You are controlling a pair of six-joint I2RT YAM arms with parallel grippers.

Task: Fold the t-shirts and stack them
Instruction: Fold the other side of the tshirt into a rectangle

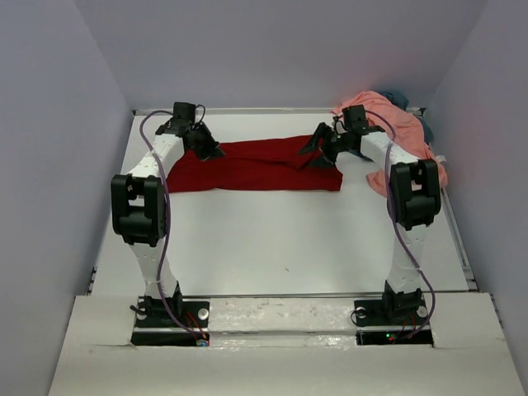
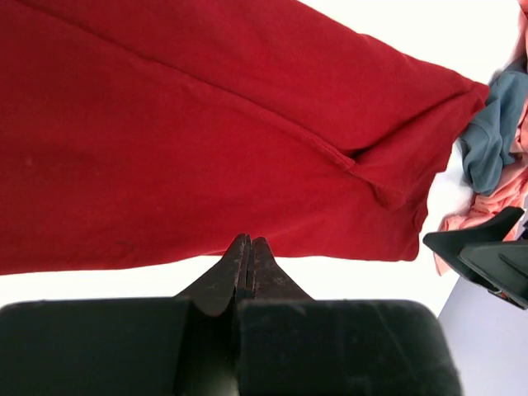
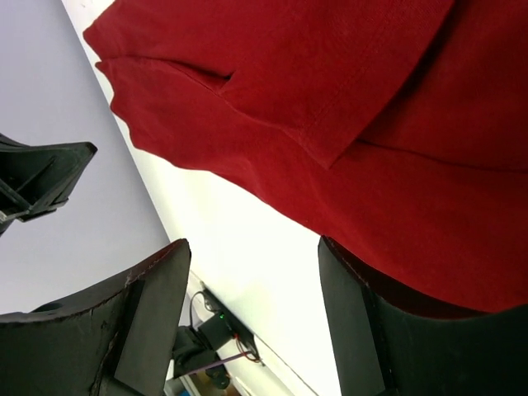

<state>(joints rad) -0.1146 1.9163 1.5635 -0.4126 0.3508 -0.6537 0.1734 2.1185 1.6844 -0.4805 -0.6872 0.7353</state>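
The dark red t-shirt (image 1: 256, 165) lies spread flat as a wide band across the far middle of the table. My left gripper (image 1: 208, 148) hangs over its left end, jaws shut and nothing between them; its tips (image 2: 249, 242) are nearer the shirt's far edge. My right gripper (image 1: 323, 148) is over the shirt's right end, jaws wide open (image 3: 252, 264), one finger (image 3: 351, 305) at the edge of the red cloth (image 3: 371, 124). The salmon pink t-shirt (image 1: 400, 132) lies bunched at the back right with the slate blue-grey t-shirt (image 1: 402, 98) partly under it.
The white table (image 1: 280, 239) is walled by grey panels on the left, back and right. The pink and blue-grey pile (image 2: 491, 140) lies just past the red shirt's right end. Both arm bases stand at the near edge.
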